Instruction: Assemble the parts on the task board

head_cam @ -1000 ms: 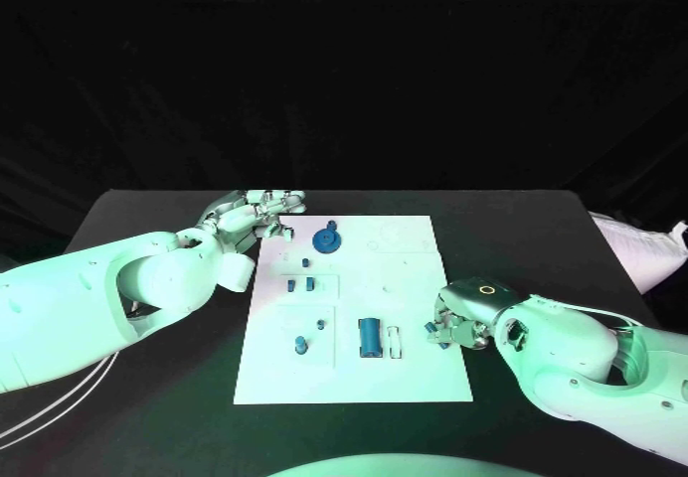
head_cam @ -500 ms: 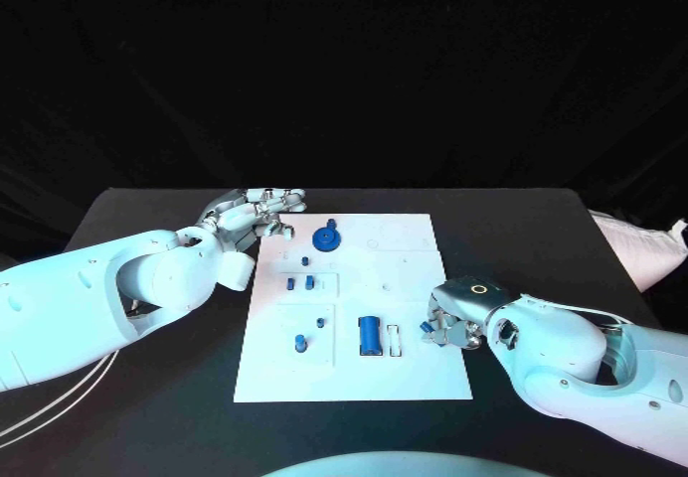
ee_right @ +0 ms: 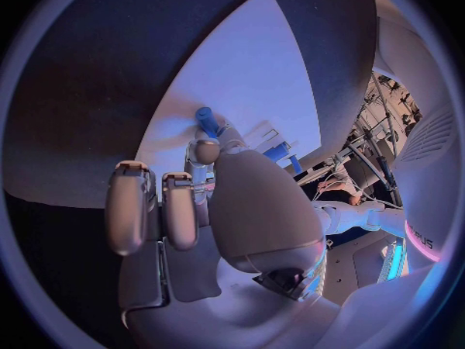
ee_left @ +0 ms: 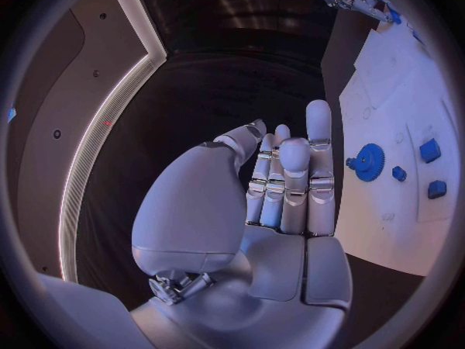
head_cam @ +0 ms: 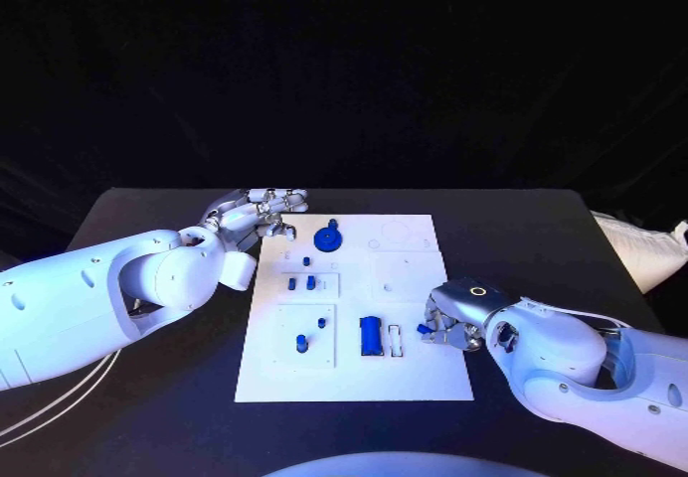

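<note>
The white task board (head_cam: 416,378) lies in the middle of the black table. On it are a blue gear (head_cam: 328,238), two small blue parts (head_cam: 300,283) side by side, a tall blue block (head_cam: 372,336) and two small blue pegs (head_cam: 301,344). My right hand (head_cam: 453,324) hovers at the board's right edge, pinching a small blue part (head_cam: 426,328) between thumb and finger; the right wrist view shows that part (ee_right: 206,119) at the fingertips over the board (ee_right: 256,70). My left hand (head_cam: 259,214) hovers by the board's far left corner, fingers (ee_left: 291,178) straight, holding nothing, with the gear (ee_left: 368,161) beside it.
A narrow white slot (head_cam: 395,341) lies next to the blue block. Bare black table (head_cam: 545,238) stretches on both sides of the board. A pale cloth (head_cam: 648,248) lies at the table's far right edge.
My right hand has edged slightly inward over the board's right edge, still pinching the blue part. The left hand has stayed put.
</note>
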`<control>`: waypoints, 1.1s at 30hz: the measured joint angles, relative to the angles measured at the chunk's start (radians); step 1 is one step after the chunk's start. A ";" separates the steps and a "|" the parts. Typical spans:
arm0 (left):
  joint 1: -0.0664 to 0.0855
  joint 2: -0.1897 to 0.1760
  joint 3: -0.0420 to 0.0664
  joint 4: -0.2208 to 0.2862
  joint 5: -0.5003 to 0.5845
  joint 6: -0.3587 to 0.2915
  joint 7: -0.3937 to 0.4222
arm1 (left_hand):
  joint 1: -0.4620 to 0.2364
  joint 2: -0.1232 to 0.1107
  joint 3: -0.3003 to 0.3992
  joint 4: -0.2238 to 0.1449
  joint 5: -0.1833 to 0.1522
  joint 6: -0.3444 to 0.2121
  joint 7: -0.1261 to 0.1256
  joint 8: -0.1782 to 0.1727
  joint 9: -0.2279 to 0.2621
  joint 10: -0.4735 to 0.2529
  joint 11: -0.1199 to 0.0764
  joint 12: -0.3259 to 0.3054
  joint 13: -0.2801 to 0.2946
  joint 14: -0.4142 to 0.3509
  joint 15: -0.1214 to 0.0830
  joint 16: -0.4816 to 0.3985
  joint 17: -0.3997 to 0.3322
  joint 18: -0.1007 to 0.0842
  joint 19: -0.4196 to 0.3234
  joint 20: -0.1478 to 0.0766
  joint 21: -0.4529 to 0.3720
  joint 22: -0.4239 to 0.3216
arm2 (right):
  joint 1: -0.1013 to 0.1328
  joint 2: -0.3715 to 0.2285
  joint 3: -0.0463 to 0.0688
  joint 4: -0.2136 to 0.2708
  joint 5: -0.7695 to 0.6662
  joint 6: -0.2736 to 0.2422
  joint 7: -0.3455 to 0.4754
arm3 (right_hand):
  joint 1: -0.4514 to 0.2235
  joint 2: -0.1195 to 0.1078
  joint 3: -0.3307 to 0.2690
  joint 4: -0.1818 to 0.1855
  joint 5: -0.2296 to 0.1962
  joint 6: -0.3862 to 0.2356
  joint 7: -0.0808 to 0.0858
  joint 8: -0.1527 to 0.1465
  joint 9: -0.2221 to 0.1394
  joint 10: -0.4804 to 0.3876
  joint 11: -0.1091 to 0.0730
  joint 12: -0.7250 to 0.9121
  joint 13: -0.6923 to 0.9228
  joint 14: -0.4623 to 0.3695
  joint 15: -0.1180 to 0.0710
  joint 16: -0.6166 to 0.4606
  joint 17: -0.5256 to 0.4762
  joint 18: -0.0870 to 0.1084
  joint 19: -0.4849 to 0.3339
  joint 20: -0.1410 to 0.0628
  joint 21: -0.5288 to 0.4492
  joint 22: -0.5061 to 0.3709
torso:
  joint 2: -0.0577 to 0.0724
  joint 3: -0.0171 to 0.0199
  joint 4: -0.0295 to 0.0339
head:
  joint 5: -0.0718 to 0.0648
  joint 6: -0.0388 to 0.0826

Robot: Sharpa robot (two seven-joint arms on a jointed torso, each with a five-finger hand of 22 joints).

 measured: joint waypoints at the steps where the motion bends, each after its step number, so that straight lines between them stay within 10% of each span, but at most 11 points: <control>1: 0.000 0.000 0.000 0.000 0.000 0.000 0.000 | 0.000 0.000 0.000 0.000 0.000 0.000 0.000 0.000 0.000 0.000 0.000 0.000 0.000 0.000 0.000 0.000 0.000 0.000 0.000 0.000 0.000 0.000 | -0.001 -0.001 -0.001 0.000 0.004 -0.008 0.000 | 0.001 -0.001 0.007 0.007 0.000 0.002 0.002 -0.002 0.000 0.000 0.000 0.000 -0.002 0.000 0.000 0.000 0.000 0.000 0.000 0.000 0.000 0.000 | 0.000 0.0003 0.0000 | 0.000 0.000; 6: 0.000 0.000 0.000 -0.001 0.000 0.000 -0.001 | 0.000 0.000 0.000 0.000 0.000 0.000 0.000 0.000 0.000 0.000 0.000 0.000 -0.001 0.000 0.000 0.000 0.000 0.000 0.000 0.000 0.000 0.000 | -0.007 -0.015 -0.005 0.007 0.051 -0.072 -0.003 | -0.005 -0.025 0.078 0.072 0.011 0.004 0.004 -0.008 -0.002 0.003 0.010 -0.012 -0.008 0.000 0.003 0.000 0.000 0.000 0.000 0.000 0.000 0.001 | 0.000 0.0006 -0.0001 | 0.001 0.001; 8: 0.000 0.001 0.000 -0.001 0.000 0.000 -0.001 | 0.000 0.000 0.000 0.000 0.000 0.000 0.000 0.000 0.000 0.000 0.000 0.000 -0.001 0.000 0.000 0.000 0.000 0.000 0.000 0.000 0.000 0.000 | -0.009 -0.021 -0.006 0.011 0.079 -0.098 -0.004 | -0.048 -0.057 0.156 0.054 0.019 0.005 0.005 -0.005 -0.125 0.004 0.011 -0.011 -0.006 -0.002 0.005 0.000 0.000 0.000 0.000 0.000 0.000 0.002 | 0.000 0.0006 0.0000 | 0.001 0.001; 10: 0.000 0.001 0.000 -0.001 0.000 0.000 -0.001 | 0.000 0.000 0.000 0.000 0.000 0.000 0.000 0.000 0.000 0.000 0.000 0.000 -0.001 0.000 0.000 0.000 0.000 0.000 0.000 0.000 0.000 0.000 | -0.011 -0.027 -0.006 0.021 0.113 -0.129 -0.004 | -0.095 -0.076 0.294 -0.053 0.019 0.005 0.005 -0.015 -0.349 0.006 0.009 -0.011 -0.006 -0.002 0.005 0.000 0.000 0.000 0.000 0.000 0.000 0.004 | 0.000 0.0006 -0.0001 | 0.001 0.001; 11: 0.000 0.001 0.000 -0.001 0.000 0.000 -0.001 | 0.000 0.000 0.000 0.000 0.000 0.000 0.000 0.000 0.000 0.000 0.000 0.000 -0.001 0.000 0.000 0.000 0.000 0.000 0.000 0.000 0.000 0.000 | -0.012 -0.029 -0.007 0.023 0.128 -0.141 -0.004 | -0.113 -0.082 0.337 -0.086 0.019 0.005 0.005 -0.019 -0.373 0.008 0.007 -0.011 -0.006 -0.002 0.005 0.000 0.000 0.000 0.000 0.000 0.000 0.004 | 0.000 0.0006 0.0000 | 0.001 0.001; 16: 0.000 0.001 0.000 -0.001 0.000 0.000 -0.002 | 0.000 0.000 0.000 0.000 0.000 0.000 0.000 0.000 0.000 0.000 0.000 0.000 -0.001 0.000 0.000 0.000 0.000 0.000 0.000 0.000 0.000 0.000 | -0.015 -0.042 -0.009 0.033 0.206 -0.191 -0.006 | -0.164 -0.101 0.520 -0.241 0.018 0.004 0.006 -0.019 -0.377 0.018 0.003 -0.006 0.000 -0.002 0.005 0.000 0.000 0.000 0.000 0.000 0.000 0.005 | 0.001 0.0003 -0.0004 | 0.002 0.000; 33: 0.000 0.002 0.000 -0.001 0.000 0.000 -0.002 | -0.009 0.009 -0.001 0.001 0.000 0.000 0.000 0.000 0.000 -0.004 0.004 0.005 -0.002 -0.001 0.001 0.004 -0.002 0.000 0.000 0.000 0.000 -0.002 | -0.014 -0.031 -0.008 0.039 0.346 -0.277 -0.011 | -0.246 -0.111 0.532 -0.237 0.012 0.013 -0.003 -0.012 -0.375 0.029 0.000 0.020 0.016 -0.002 0.005 0.000 0.000 0.000 0.000 0.000 0.000 0.011 | 0.000 -0.0012 -0.0006 | 0.001 -0.002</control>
